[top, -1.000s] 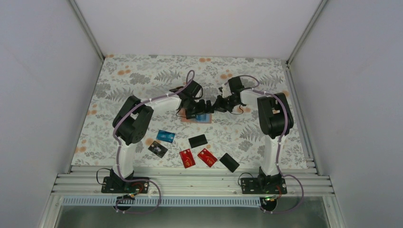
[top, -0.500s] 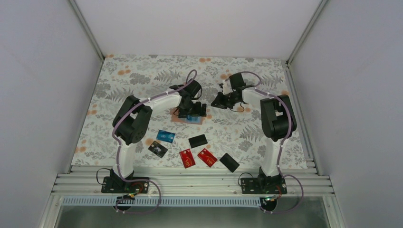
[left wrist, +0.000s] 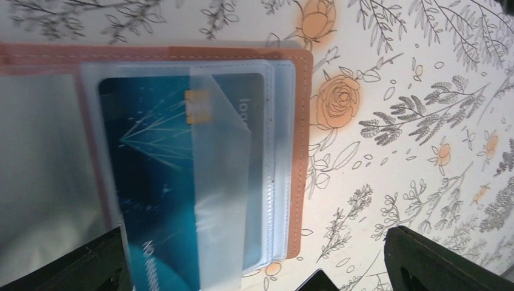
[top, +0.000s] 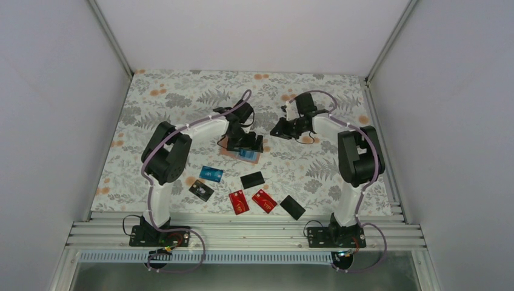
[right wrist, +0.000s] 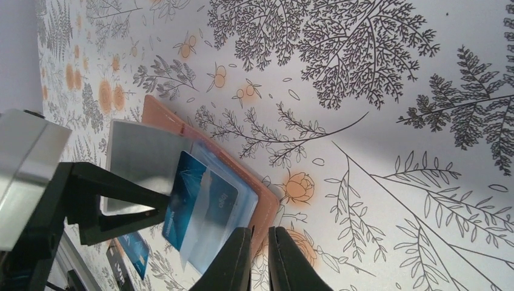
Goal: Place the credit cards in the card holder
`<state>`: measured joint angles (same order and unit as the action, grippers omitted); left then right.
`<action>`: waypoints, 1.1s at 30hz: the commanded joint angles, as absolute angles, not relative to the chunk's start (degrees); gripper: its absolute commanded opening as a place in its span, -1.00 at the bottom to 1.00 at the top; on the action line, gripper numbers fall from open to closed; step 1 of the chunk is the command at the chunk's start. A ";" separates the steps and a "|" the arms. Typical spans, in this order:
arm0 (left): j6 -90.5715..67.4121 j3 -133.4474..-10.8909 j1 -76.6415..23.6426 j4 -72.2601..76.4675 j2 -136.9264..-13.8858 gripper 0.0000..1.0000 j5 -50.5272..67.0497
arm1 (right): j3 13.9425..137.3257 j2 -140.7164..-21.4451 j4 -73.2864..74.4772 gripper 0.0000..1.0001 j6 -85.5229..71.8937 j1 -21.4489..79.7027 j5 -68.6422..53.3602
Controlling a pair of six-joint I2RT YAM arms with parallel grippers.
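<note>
Card holder (left wrist: 300, 151) lies open and flat on the bench (right wrist: 376, 121) at mid-depth, between the two arms. In the top view its long axis runs roughly left-right, with the right end tipped slightly toward the bases. A blue card (left wrist: 157, 170) sits part-way in a clear sleeve (left wrist: 230, 182). In the left wrist view its long axis runs top-to-bottom, slightly skewed, with the chip end up, away from the fingers, and the printed end down near the left-side finger. Left hand (left wrist: 253, 242) hovers directly over the holder with fingers wide apart, straddling card and sleeve and clamped on nothing. Right hand (right wrist: 259, 254) is just off the holder's right edge, over bare bench, with fingers almost together and only a slim gap, holding nothing. The other credit cards lie flat nearer the bases, well apart from both hands: a second blue card (top: 211, 174), two red cards (top: 239, 202) and three black cards (top: 253, 179).
</note>
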<state>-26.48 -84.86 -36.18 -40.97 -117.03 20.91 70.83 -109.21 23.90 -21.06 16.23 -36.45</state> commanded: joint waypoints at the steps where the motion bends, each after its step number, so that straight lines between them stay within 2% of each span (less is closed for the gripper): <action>1: -25.30 -88.26 -36.06 -47.18 -113.62 1.00 13.64 | 70.33 -106.84 25.11 -0.77 -19.68 16.52 -35.47; 4: -25.38 -92.98 -37.32 -55.10 -113.08 1.00 0.57 | 70.24 -106.40 25.48 -0.77 -19.50 16.48 -34.50; 13: -23.06 -84.39 -36.18 -42.50 -108.55 0.96 10.31 | 68.11 -104.84 23.38 -0.76 -21.40 16.63 -38.16; 17: -22.67 -82.97 -35.93 -39.88 -109.64 0.68 10.56 | 64.52 -102.48 19.78 -0.76 -23.97 17.70 -43.34; 21: -22.80 -81.62 -35.69 -37.48 -109.90 0.27 10.96 | 61.18 -100.39 15.52 -0.74 -28.00 19.44 -46.67; 29: -21.92 -78.88 -34.70 -35.06 -111.55 -0.57 7.95 | 60.32 -101.00 11.74 -0.72 -32.45 23.13 -45.99; 33: -21.08 -78.34 -34.29 -34.22 -113.14 -0.79 8.03 | 60.72 -102.24 11.93 -0.72 -33.08 23.68 -44.79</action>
